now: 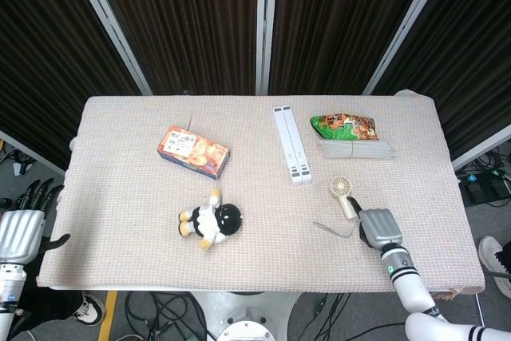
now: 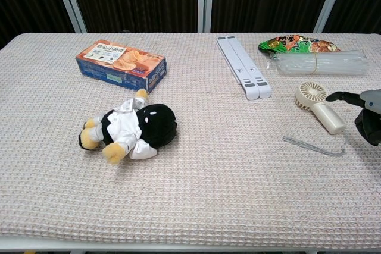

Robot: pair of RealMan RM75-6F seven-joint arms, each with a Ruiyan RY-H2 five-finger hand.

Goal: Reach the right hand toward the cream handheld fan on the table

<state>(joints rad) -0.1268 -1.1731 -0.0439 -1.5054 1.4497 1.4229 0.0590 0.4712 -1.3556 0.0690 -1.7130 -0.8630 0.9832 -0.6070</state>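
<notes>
The right robot hand (image 1: 378, 227) hovers low over the worktop (image 1: 120, 221) with its fingers apart and nothing held; a dark fingertip (image 2: 334, 95) points past the handle of the cream handheld fan (image 1: 344, 196), just beside it, and whether it touches cannot be told. The fan lies flat directly ahead of that hand, round head away from it, and its grey wrist strap (image 2: 314, 146) trails on the cloth to the hand's left. Further ahead lie a clear packet of plastic tubes (image 1: 355, 150), holding pale sticks, and behind it a green snack bag (image 1: 344, 126). A white folded stand (image 1: 291, 144) lies ahead and to the left. The orange box (image 1: 192, 151) and the plush toy (image 1: 211, 222) sit well apart on the left. The left robot hand (image 1: 21, 225) hangs off the worktop's left edge, fingers apart and empty
</notes>
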